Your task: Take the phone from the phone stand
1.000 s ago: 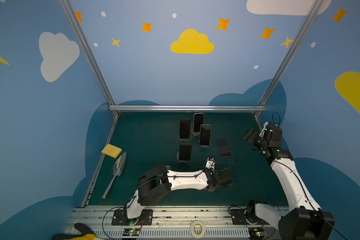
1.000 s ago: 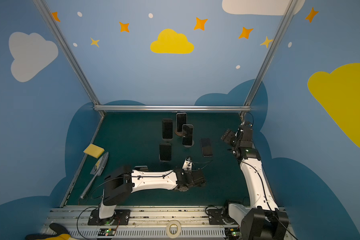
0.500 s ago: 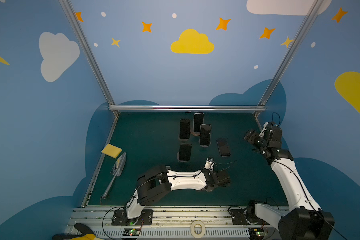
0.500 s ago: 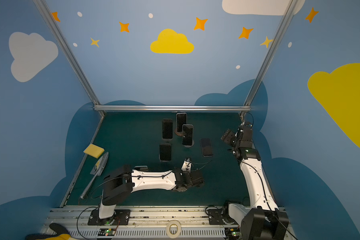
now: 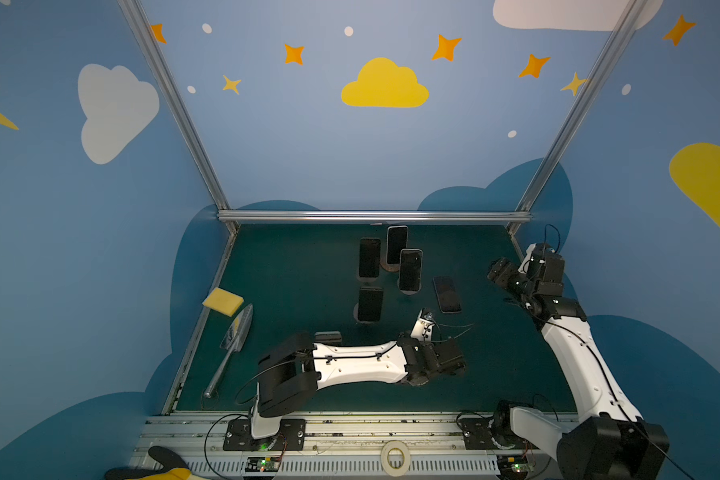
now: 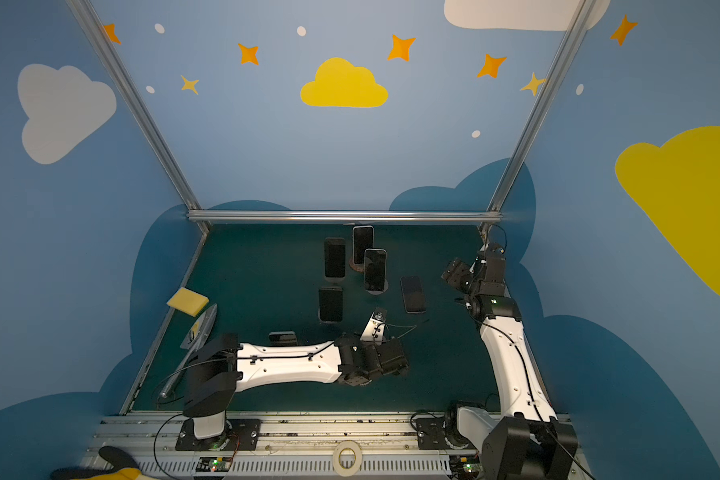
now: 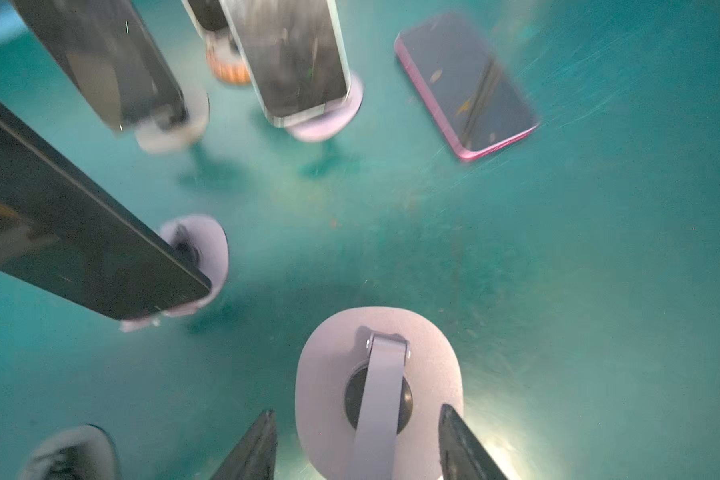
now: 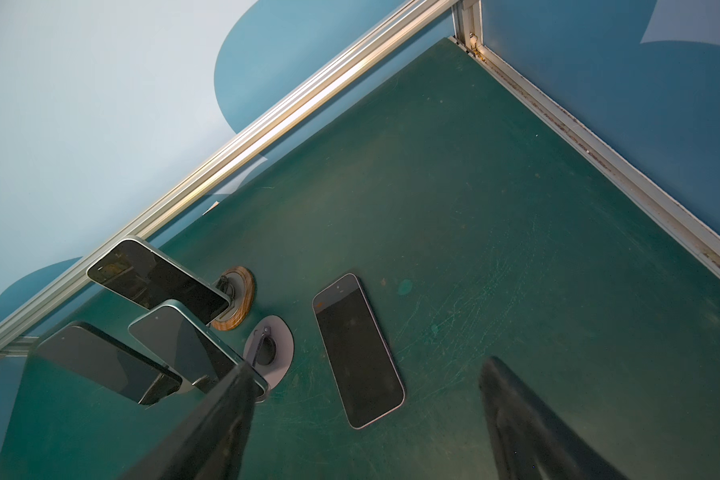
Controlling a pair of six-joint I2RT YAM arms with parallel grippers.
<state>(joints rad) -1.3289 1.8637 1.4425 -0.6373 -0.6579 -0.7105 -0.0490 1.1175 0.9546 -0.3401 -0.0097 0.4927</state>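
Grey empty stand seen directly under left claw, its arm flanked by fingers. Left claw held apart; contact with arm not discernible. Four dark phones held upright on stands ahead of left claw. Pink phone laid flat on green bench, off any stand, ahead and to right of left claw, below right claw. Right claw held apart, nothing gripped, raised above bench.
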